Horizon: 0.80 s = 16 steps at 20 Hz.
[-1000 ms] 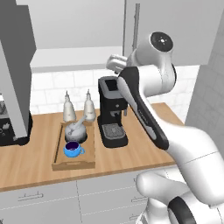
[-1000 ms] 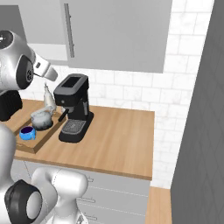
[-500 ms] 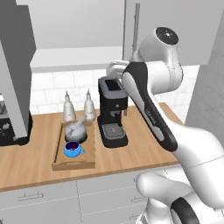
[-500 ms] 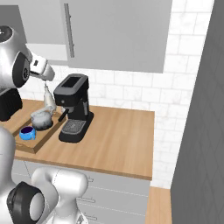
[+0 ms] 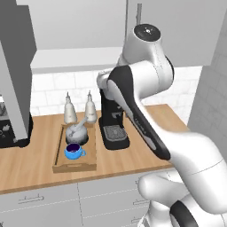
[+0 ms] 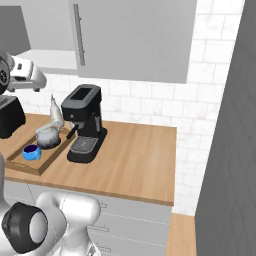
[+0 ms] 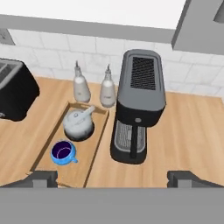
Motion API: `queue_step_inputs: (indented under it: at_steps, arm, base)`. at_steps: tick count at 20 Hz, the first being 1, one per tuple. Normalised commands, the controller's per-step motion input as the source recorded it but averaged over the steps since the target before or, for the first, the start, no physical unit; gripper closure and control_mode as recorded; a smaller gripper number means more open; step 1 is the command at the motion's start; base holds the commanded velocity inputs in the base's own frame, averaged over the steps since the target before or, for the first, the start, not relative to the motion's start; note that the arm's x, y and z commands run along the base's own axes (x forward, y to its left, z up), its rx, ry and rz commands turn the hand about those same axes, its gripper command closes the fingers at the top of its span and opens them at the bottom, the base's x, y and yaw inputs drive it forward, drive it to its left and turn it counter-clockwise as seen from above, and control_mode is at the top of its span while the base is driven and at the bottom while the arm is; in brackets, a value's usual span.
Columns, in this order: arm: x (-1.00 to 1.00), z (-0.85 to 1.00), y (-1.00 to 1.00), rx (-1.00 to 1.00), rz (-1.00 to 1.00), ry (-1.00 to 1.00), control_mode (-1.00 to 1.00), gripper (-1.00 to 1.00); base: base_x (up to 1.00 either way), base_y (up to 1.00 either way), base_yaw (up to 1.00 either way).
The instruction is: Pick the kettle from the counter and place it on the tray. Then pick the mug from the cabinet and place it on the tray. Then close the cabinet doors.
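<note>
Counter (image 5: 40, 162) carries, from left end: a black appliance (image 7: 15, 94) at the left edge, then the tray (image 7: 94, 155) lying lengthwise front-to-back, near the counter's middle and running almost to its front edge. Tray holds two things: kettle (image 7: 78, 124) in the back half, upright, spout angled up toward the back right; blue mug (image 7: 64, 152) in the front half, upright, dark inside, handle toward the right, near the kettle; cannot tell if they touch. Two pale bottles (image 7: 81, 87) stand on the counter just behind the tray's back edge, side by side, against the tiled wall. Right of the tray, just beside its long side: black coffee machine (image 7: 139, 103), drip grate facing the front edge. Right stretch of the counter is bare wood, ending short of the grey side wall. Above: the cabinet (image 5: 71, 57) shows its pale shelf, left door panel (image 5: 15, 66) swung open toward the camera in the left base view; right cabinet door (image 6: 132, 37) flat and closed-looking, vertical bar handle. Gripper (image 7: 112, 179) up high above the counter, looking down on the tray and machine, fingers spread wide apart, nothing between them.
</note>
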Motion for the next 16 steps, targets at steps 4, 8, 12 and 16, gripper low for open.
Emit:
queue_step_inputs:
  at_steps: [4, 8, 12, 16]
  arm:
    - [-0.28, 0.00, 0.31, -0.13, 0.07, 0.00, -1.00, -1.00]
    - [-0.38, 0.00, 0.28, -0.04, 0.09, -0.01, -1.00, -1.00]
    - [-0.55, 0.00, 0.22, -0.04, 0.33, -0.20, -1.00, -1.00]
    - [-0.56, 0.00, 0.36, -0.11, 0.45, -0.26, -1.00, -1.00]
  base:
    - [0.00, 0.00, 0.00]
    - [0.00, 0.00, 0.00]
    - [0.00, 0.00, 0.00]
    - [0.00, 0.00, 0.00]
